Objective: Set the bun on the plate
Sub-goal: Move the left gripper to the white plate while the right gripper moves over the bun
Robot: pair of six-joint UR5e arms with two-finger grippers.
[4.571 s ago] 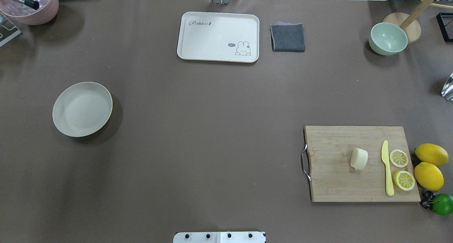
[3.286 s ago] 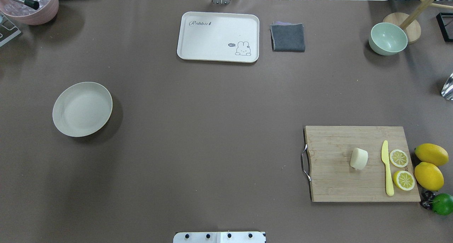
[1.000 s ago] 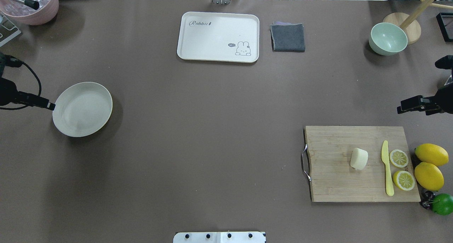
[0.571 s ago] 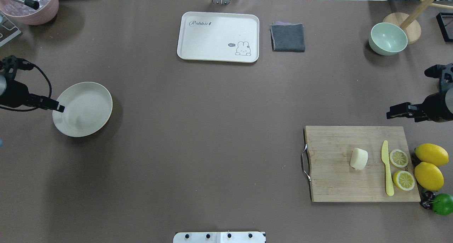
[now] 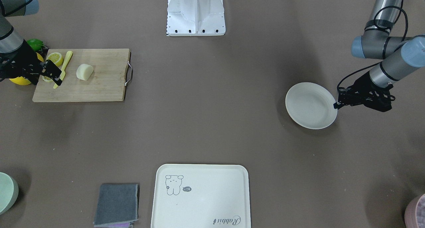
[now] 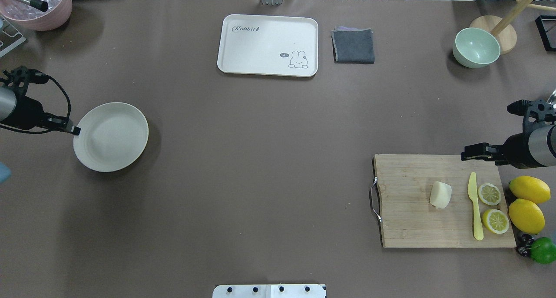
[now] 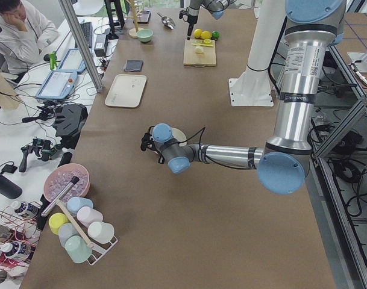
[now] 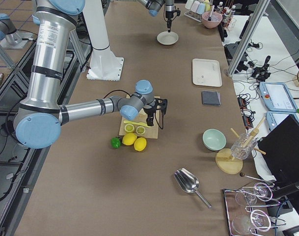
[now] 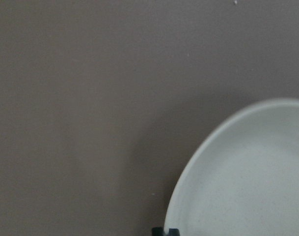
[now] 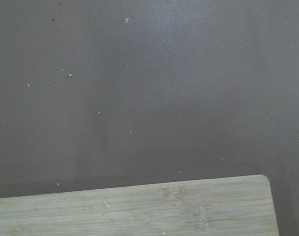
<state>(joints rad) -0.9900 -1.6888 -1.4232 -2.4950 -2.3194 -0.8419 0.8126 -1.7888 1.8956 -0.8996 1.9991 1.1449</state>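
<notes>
The pale cream bun lies on the wooden cutting board, left of a yellow knife. My right gripper hovers over the board's far right edge, well apart from the bun, and is open and empty. The right wrist view holds only a board corner and table. The off-white plate sits at the table's left. My left gripper is shut, its fingers gripping the plate's outer rim.
Lemon slices, whole lemons and a lime crowd the board's right end. At the far side stand a cream tray, a grey cloth, a green bowl and a pink bowl.
Both arms came into view from the sides. The left gripper reached the plate's rim and the plate slid slightly right. The right gripper moved nearer and inward to the board's far edge.
</notes>
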